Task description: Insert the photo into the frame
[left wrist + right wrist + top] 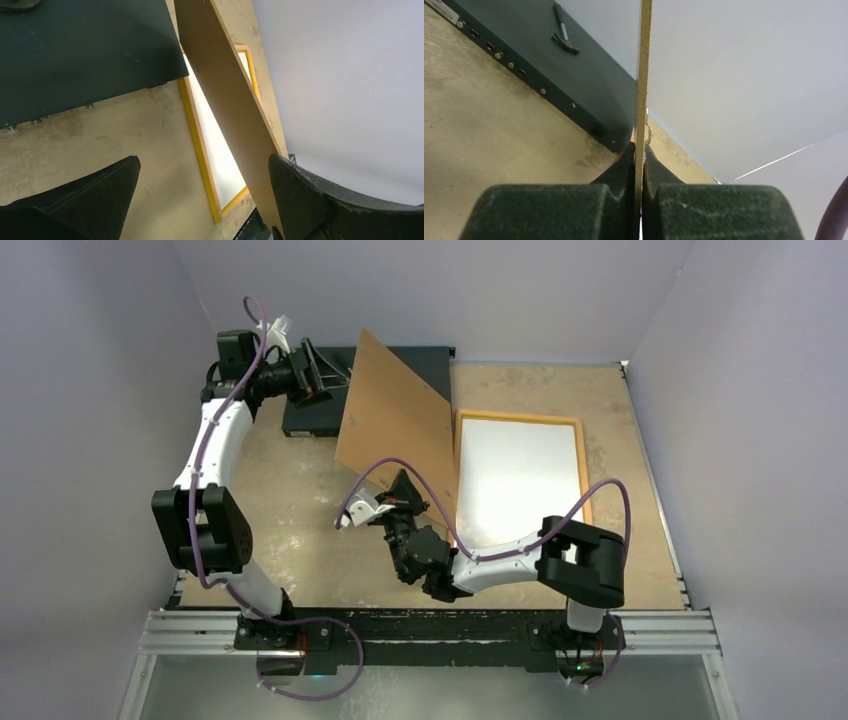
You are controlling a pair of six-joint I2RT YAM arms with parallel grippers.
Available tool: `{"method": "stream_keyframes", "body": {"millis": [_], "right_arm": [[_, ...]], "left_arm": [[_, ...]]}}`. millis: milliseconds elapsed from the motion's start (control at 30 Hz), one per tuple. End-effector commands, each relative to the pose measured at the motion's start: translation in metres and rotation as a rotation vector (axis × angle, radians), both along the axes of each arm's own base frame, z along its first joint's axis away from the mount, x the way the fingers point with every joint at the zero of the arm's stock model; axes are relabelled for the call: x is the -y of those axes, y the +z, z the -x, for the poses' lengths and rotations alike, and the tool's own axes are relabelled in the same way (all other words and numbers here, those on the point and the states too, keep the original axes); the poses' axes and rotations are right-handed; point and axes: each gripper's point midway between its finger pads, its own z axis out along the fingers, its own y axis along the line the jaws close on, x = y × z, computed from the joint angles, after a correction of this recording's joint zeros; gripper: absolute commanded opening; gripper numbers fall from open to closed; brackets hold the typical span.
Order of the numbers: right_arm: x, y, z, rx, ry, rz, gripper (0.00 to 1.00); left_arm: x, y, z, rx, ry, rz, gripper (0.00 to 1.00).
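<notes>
- Right gripper [639,157]: two dark-green padded fingers [549,210] fill the bottom of the right wrist view and are clamped shut on the lower edge of a thin flat brown backing board [642,75].
- The board is seen edge-on there, rising straight up from between the pads.
- From above, the brown board [400,420] is held tilted off the table. Its far corner is over a flat black rectangular box [310,418], and its right edge is over the left side of the frame.
- Frame: a thin rectangular picture frame with a bright yellow-orange border [520,419] is laid flat on the right half of the worn tan tabletop [290,500], just right of the black box.
- Photo: a large rectangular paper print [515,480] is lying inside the yellow border, white back up. The printed side is not visible.
- Left gripper [320,370] is raised at the far left, over the black box, and pointed at the board's left edge.
- In the left wrist view its jaws are spread wide. The board [225,100] runs down close to one black finger [310,200], but contact cannot be confirmed.
- Nothing is gripped by the left gripper.
- Both arm bases are bolted to an aluminium rail [430,630] at the near edge.
</notes>
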Motion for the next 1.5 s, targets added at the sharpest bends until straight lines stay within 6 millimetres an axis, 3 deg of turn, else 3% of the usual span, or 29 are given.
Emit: {"method": "stream_keyframes", "body": {"millis": [0, 200, 500, 667, 900, 1033, 1133, 1300, 1333, 1367, 1467], "right_arm": [[-0.006, 0.019, 0.005, 0.014, 0.038, -0.109, 0.0], [-0.007, 0.019, 0.006, -0.001, 0.046, -0.131, 0.0], [-0.026, 0.01, 0.009, -0.001, 0.084, -0.104, 0.0], [-0.039, 0.007, 0.013, 0.01, 0.097, -0.096, 0.0], [-0.049, -0.001, 0.016, 0.013, 0.108, -0.079, 0.0], [-0.053, -0.003, 0.021, 0.025, 0.115, -0.077, 0.0], [-0.055, -0.005, 0.023, 0.032, 0.116, -0.072, 0.0], [-0.057, -0.01, 0.026, 0.025, 0.104, -0.084, 0.0], [-0.058, -0.011, 0.027, 0.023, 0.101, -0.089, 0.0], [-0.059, -0.012, 0.029, 0.021, 0.101, -0.089, 0.06], [-0.066, -0.021, 0.035, 0.016, 0.106, -0.068, 0.42]], "left_arm": [[-0.02, 0.033, 0.001, 0.11, 0.048, 0.0, 1.0], [-0.042, 0.034, -0.003, 0.107, 0.145, 0.012, 0.99], [-0.021, 0.031, 0.006, 0.093, 0.086, 0.057, 0.99], [-0.005, 0.006, 0.01, 0.045, 0.046, 0.018, 0.95], [-0.004, -0.04, 0.019, -0.046, 0.026, -0.051, 0.83], [-0.005, -0.06, 0.024, -0.083, 0.017, -0.063, 0.67], [-0.004, -0.065, 0.024, -0.097, 0.01, -0.056, 0.47], [0.0, -0.064, 0.026, -0.095, -0.012, -0.033, 0.0], [0.0, -0.063, 0.026, -0.097, -0.014, -0.031, 0.0], [0.0, -0.064, 0.026, -0.1, -0.015, -0.03, 0.0], [0.0, -0.062, 0.026, -0.097, -0.01, -0.031, 0.0]]}}
